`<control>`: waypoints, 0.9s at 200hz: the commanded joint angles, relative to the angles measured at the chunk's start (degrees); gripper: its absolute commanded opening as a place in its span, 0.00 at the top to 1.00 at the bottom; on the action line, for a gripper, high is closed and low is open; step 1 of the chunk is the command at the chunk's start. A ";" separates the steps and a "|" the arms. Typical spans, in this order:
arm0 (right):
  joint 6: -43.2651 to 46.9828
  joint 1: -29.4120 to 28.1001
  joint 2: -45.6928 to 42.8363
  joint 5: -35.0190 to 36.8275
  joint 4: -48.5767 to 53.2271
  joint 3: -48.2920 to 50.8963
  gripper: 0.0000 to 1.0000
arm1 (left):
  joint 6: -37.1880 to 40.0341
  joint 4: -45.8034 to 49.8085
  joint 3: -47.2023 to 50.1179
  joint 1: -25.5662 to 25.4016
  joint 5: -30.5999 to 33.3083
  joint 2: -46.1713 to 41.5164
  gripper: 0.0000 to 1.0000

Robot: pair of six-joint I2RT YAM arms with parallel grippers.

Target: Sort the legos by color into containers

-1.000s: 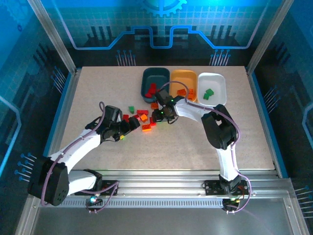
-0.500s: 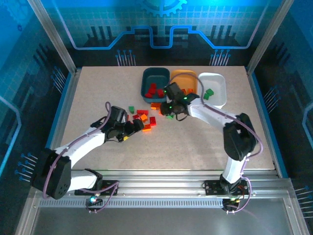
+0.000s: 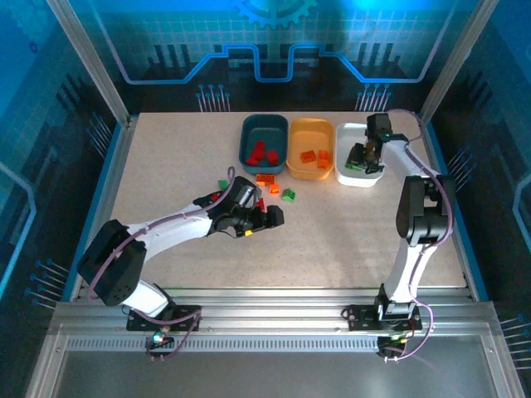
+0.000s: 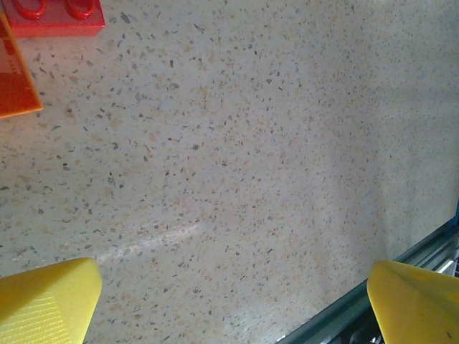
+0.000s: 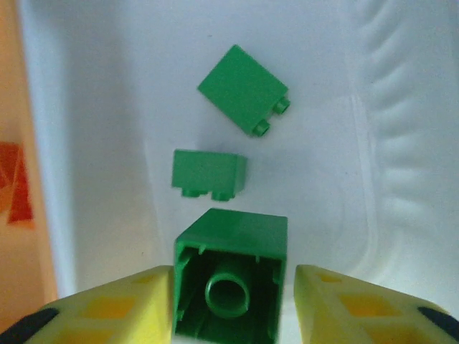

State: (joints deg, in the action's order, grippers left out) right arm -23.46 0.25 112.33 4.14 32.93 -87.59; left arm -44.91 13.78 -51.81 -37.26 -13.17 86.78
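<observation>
Comparing the overhead view with a second ago: the right gripper [image 3: 362,157] has swung from the loose pile at mid-table up to the white tray [image 3: 353,180] at upper right. The left gripper [image 3: 267,217] has slid rightward to frame centre. So one more green piece has reached its tray, next to the orange tray [image 3: 295,133] and the teal tray [image 3: 246,137]. A green brick [image 3: 288,195], another green one [image 3: 224,183] and an orange-red cluster [image 3: 265,179] are unsorted below the trays. The left arm may hide further bricks.

Left wrist view: yellow fingertips [image 4: 46,301] sit at the two lower corners, spread wide over bare speckled table [image 4: 251,143] with nothing between them. A red brick [image 4: 57,14] and an orange piece [image 4: 14,79] are cut off at upper left.

Right wrist view: a hollow-bottomed green lego [image 5: 231,283] sits between the yellow fingers [image 5: 107,308], above the white floor. A thin sliver shows at its right side. Cannot tell whether it is pinched or already let go. Two green bricks lie beyond it, one [image 5: 210,174] just above and one [image 5: 244,89] higher up. The lego's lower edge is blurred and cropped.
</observation>
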 commanded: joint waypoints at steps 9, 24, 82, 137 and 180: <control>0.98 1.42 -1.33 -2.71 3.22 -3.80 0.44 | 2.01 2.85 -3.07 -0.19 -0.64 0.47 0.01; 0.52 1.24 -5.54 -3.08 2.32 -1.70 0.41 | 3.42 4.73 -4.36 -0.14 0.41 0.00 0.01; 0.57 -17.49 -19.26 -2.36 -6.24 14.67 0.33 | 4.19 7.39 -1.85 9.09 4.13 -5.78 0.01; -3.69 -28.01 -5.50 -0.67 -8.40 10.67 0.16 | 1.98 8.72 6.63 22.29 0.20 -15.04 0.01; -8.84 -28.77 3.03 -4.24 -10.10 6.56 0.18 | 0.80 8.65 12.07 23.37 1.15 -21.03 0.01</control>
State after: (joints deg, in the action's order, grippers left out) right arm -28.23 -28.10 112.73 1.91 24.77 -77.56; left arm -42.94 21.28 -42.26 -14.50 -11.18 68.10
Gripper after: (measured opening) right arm 0.828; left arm 0.990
